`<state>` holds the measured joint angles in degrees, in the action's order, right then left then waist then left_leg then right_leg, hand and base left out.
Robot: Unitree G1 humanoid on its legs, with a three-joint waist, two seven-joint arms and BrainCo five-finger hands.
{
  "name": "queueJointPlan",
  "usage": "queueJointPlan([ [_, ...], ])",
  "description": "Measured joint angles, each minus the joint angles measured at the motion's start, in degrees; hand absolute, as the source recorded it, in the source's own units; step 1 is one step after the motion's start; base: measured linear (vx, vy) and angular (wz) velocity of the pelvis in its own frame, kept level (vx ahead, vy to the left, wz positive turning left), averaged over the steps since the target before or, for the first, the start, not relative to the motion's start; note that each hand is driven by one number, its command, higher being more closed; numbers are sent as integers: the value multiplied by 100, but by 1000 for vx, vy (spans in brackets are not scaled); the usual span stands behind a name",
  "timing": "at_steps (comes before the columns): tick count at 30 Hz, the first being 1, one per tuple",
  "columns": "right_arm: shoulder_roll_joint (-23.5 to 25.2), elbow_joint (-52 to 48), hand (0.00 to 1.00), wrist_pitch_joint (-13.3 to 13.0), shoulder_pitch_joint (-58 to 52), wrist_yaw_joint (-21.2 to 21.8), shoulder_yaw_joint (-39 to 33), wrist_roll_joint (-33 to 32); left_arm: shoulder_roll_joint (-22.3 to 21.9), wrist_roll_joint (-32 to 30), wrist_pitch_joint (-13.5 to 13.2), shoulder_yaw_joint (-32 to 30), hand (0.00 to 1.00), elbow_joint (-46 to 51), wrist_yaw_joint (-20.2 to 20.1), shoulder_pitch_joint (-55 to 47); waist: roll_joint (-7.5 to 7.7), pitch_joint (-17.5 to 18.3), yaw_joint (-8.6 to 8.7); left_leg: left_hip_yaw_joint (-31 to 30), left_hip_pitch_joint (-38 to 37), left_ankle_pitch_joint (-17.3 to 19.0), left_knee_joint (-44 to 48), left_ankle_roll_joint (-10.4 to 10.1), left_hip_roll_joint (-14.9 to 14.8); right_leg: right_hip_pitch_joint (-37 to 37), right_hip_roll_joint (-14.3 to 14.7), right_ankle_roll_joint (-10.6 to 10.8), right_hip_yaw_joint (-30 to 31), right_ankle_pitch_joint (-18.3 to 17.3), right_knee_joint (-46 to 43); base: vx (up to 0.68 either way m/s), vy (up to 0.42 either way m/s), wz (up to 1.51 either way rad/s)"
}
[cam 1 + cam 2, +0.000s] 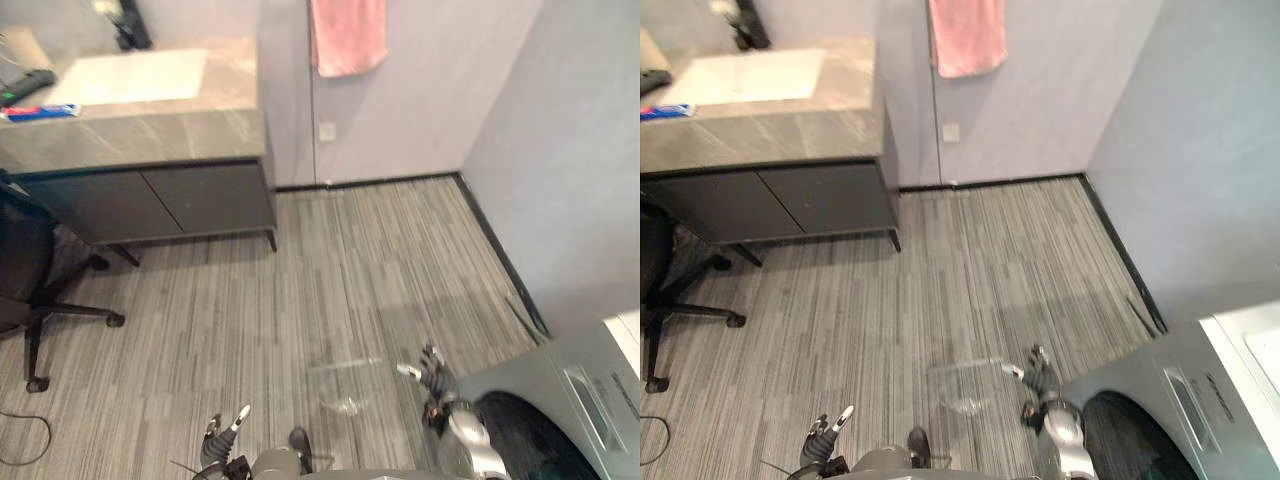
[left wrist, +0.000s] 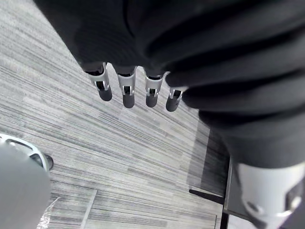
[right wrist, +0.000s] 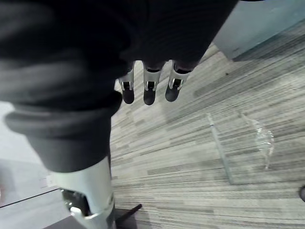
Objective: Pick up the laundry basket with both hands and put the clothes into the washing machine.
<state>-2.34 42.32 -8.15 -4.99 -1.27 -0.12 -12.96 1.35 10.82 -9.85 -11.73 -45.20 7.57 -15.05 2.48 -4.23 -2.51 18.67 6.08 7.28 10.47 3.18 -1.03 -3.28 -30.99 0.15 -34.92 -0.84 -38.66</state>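
Left hand (image 2: 127,90) and right hand (image 3: 149,88) open, empty; clear basket (image 1: 345,385) on floor (image 1: 300,280) between.

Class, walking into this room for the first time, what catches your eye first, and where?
A pink towel hangs on the far wall, bright against the grey room. At lower right the washing machine shows a dark round porthole, and a clear basket sits on the striped floor between the open left hand and open right hand.

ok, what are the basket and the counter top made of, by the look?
Basket: clear, glossy plastic by the look; the floor stripes show through its walls. Counter top: grey stone or stone-look laminate, pale veins, fairly matte; can't tell which.
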Motion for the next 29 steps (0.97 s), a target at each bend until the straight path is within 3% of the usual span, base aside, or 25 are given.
queueJointPlan([
  [2, 135, 403, 0, 3, 59, 12, 13, 13, 94, 0, 0, -15, 0, -34, 5, 7, 22, -27, 45, -142, -227, 61, -88, 83, -13, -563, 377, 155, 743, -602, -872, 157, 116, 31],
  [4, 163, 746, 0, 24, -22, -17, -76, 113, 165, 1, -10, -13, 0, -75, -2, 9, 9, -42, 191, -358, -519, 19, -257, 75, -2, -811, 1203, 281, 1082, -1146, -415, 162, 75, 58],
  [7, 168, 1229, 0, 94, -63, -231, -714, 513, 157, 0, -42, -16, 0, -363, 1, 275, -19, -62, 202, -637, -623, -2, -349, 23, 51, -936, 2022, 323, 1653, -1103, 1333, 170, 3, 67],
  [8, 174, 1515, 0, 122, -48, -349, -1158, 697, 150, -1, -52, -18, 0, -493, 2, 379, -27, -68, 269, -868, -634, 0, -361, -29, 83, -878, 2225, 287, 1937, -885, 1992, 152, -44, 96],
  [9, 216, 1719, 0, 188, -58, -414, -1489, 721, 139, -3, -57, -28, 0, -514, 5, 414, 22, -69, 318, -1016, -684, 13, -365, -52, 138, -800, 2237, 220, 2035, -649, 2266, 248, -114, 106],
  [10, 267, 1824, 0, 262, -63, -549, -1898, 800, 90, -13, -58, -108, 0, -524, 9, 450, 90, -78, 329, -1140, -785, 79, -341, -162, 177, -614, 2226, 205, 2044, -133, 2484, 195, -93, 68],
  [11, 250, 1841, 0, 321, -78, -580, -2007, 835, -1, -18, -48, -208, 0, -547, 10, 460, 37, -73, 320, -1181, -809, 113, -303, -218, 111, -522, 2277, 192, 1948, -80, 2541, 290, -155, 56],
  [13, 270, 1782, 0, 424, -148, -601, -2278, 909, -276, -18, -55, -477, 0, -472, 4, 476, -53, -82, 320, -1187, -590, 397, 326, -663, -204, -181, 2478, 109, 1576, -113, 2910, 227, -159, 54],
  [14, 274, 1755, 0, 442, -168, -597, -2317, 906, -320, -13, -60, -554, 0, -420, -3, 503, -59, -91, 313, -1129, -387, 460, 709, -735, -291, -154, 2515, 84, 1525, -161, 2953, 123, -142, 39],
  [16, 255, 1715, 0, 476, -189, -583, -2320, 908, -426, -3, -63, -765, 0, -299, -16, 516, -83, -134, 302, -871, 143, 514, 1873, -797, -575, -34, 2612, 22, 1451, -203, 3019, 68, -107, 12],
  [18, 228, 1674, 0, 471, -263, -575, -2314, 906, -476, -24, -75, -911, 0, -320, -2, 448, -109, -210, 197, -353, 352, 652, 2758, -646, -1165, 261, 2761, -26, 1469, -235, 3098, 68, -74, -13],
  [21, 182, 1638, 0, 461, -314, -553, -2303, 907, -473, -177, -85, -904, 0, -458, 12, 492, -174, -173, 166, -178, 257, 638, 1859, -596, -1491, 381, 2744, 77, 1564, -226, 3235, 47, 54, -13],
  [23, 90, 1750, 0, 470, -278, -534, -2280, 901, -505, -280, -79, -869, 0, -709, 16, 511, -295, -38, 168, -257, 32, 12, 684, -864, -1375, 286, 2685, 283, 1718, -160, 3366, 90, 218, -26],
  [24, 125, 1781, 0, 471, -321, -501, -2229, 900, -384, -280, -75, -843, 0, -797, 18, 483, -170, 59, 183, -125, -119, -110, 269, -840, -1149, 327, 2564, 370, 1779, -6, 3639, 95, 173, -19],
  [25, 160, 1781, 0, 464, -338, -487, -2209, 899, -329, -279, -73, -834, 0, -868, 17, 481, -172, 90, 188, -92, -159, -180, 83, -815, -1031, 324, 2493, 392, 1780, 60, 3747, 110, 135, -3],
  [27, 213, 1860, 0, 467, -401, -470, -2178, 894, -149, -305, -61, -579, 0, -989, -14, 492, -7, 236, 206, -12, -429, -517, -674, -682, -615, 330, 2280, 503, 1791, 205, 3931, 118, 119, 8],
  [29, 190, 1932, 0, 467, -388, -464, -2104, 894, -75, -327, -58, -359, 0, -1044, -57, 490, -8, 269, 229, 24, -634, -644, -1027, -597, -407, 401, 2155, 573, 1810, 242, 4006, 78, 101, 3],
])
